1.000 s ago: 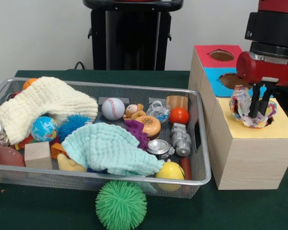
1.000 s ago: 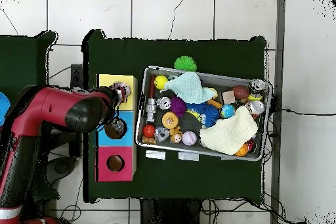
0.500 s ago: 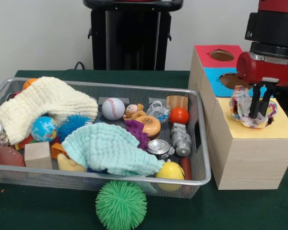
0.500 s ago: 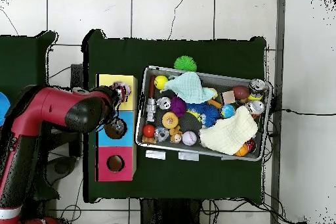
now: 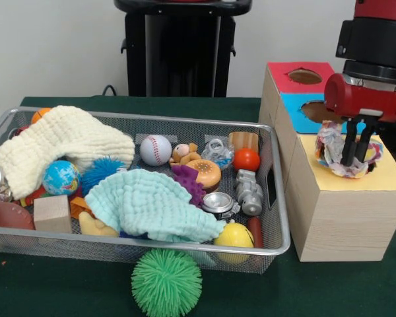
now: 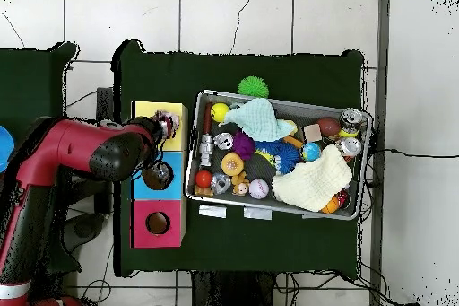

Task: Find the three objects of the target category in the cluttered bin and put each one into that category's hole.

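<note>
While the gripper (image 5: 356, 160) stays clamped on the printed wad (image 5: 345, 151) | wad is still over the yellow-surround hole (image 5: 354, 168), which it hides | release pending; alignment judged adequate | cluttered bin (image 5: 275, 198): no further printed wad visible.

Red arm (image 6: 63, 145), black wrist section, seemingly black jaws.

bin (image 5: 275, 198): silver wire mesh, shiny metal rim | inside bin: cream cloth (image 5: 59, 142) and mint cloth (image 5: 148, 201), soft, puckered weave; wood block (image 5: 52, 212), matt | in front of bin: green ball (image 5: 166, 282), spiky rubber | right of bin: box (image 5: 340, 221), pale wood-grain
</note>
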Robot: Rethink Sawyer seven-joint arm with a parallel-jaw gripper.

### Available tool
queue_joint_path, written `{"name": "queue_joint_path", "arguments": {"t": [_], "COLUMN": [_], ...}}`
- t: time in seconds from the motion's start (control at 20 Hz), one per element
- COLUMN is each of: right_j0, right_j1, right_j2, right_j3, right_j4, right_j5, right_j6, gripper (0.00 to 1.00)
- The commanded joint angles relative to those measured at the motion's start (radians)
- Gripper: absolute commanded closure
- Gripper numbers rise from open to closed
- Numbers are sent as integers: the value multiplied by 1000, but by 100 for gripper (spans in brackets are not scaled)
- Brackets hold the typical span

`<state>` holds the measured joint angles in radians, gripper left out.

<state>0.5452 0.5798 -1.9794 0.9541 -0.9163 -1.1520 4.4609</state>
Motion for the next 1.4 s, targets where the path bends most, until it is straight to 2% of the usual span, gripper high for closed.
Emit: {"name": "queue_joint_path", "arguments": {"t": [0.05, 0.2, 0.35, 0.5, 0.65, 0.7, 0.85, 1.05, 1.15, 1.2, 1.4], "right_j0": [-30, -26, -21, -22, -57, -55, -43, -23, -8, 4, 0], "right_j1": [60, 61, 71, 132, 189, 193, 179, 141, 106, 82, 79], "right_j2": [24, 31, 43, 40, 14, 36, 76, 113, 147, 182, 158], "right_j3": [-68, -62, -24, 144, 272, 289, 270, 185, 101, 49, 13], "right_j4": [70, 68, 57, 24, 12, 8, 3, 8, 18, 25, 38], "right_j5": [61, 70, 89, 268, 321, 373, 417, 457, 492, 548, 538], "right_j6": [354, 354, 367, 404, 436, 433, 424, 398, 372, 351, 346], "gripper": [100, 100, 100, 100, 100, 100, 100, 100, 100, 100, 100]}}
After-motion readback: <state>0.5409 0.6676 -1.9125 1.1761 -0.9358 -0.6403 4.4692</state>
